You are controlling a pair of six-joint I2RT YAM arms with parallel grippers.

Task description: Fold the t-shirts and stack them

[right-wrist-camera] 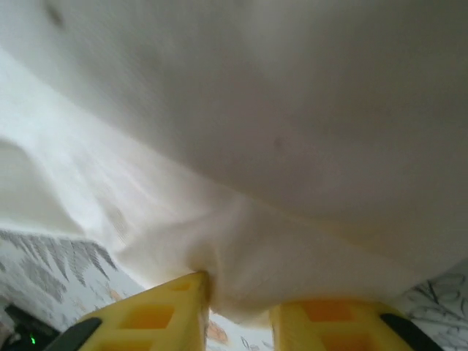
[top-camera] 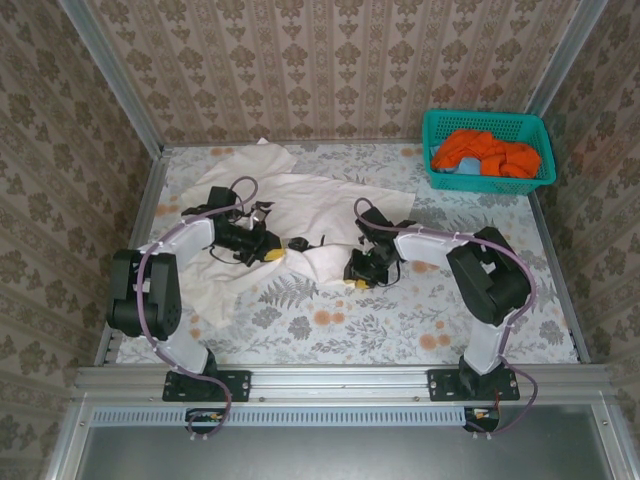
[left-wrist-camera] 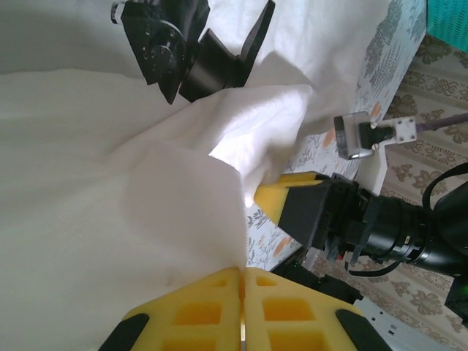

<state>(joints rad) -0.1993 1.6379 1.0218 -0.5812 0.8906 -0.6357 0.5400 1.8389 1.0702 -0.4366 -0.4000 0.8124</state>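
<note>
The cream-white t-shirt (top-camera: 310, 205) lies crumpled across the table's left and middle. My left gripper (top-camera: 277, 253) is shut on its near edge; in the left wrist view the yellow fingertips (left-wrist-camera: 241, 272) meet on the cloth (left-wrist-camera: 110, 183). My right gripper (top-camera: 357, 281) is closing on the same edge a little to the right. In the right wrist view a bunch of cloth (right-wrist-camera: 292, 110) lies at its still-parted fingers (right-wrist-camera: 241, 311). The fabric between the two grippers is raised in a fold. Orange t-shirts (top-camera: 485, 152) sit bundled in the basket.
The teal lattice basket (top-camera: 435, 125) stands at the back right corner, its corner also in the left wrist view (left-wrist-camera: 447, 18). The floral tablecloth (top-camera: 400, 320) is bare in front and to the right. Walls close in the table on three sides.
</note>
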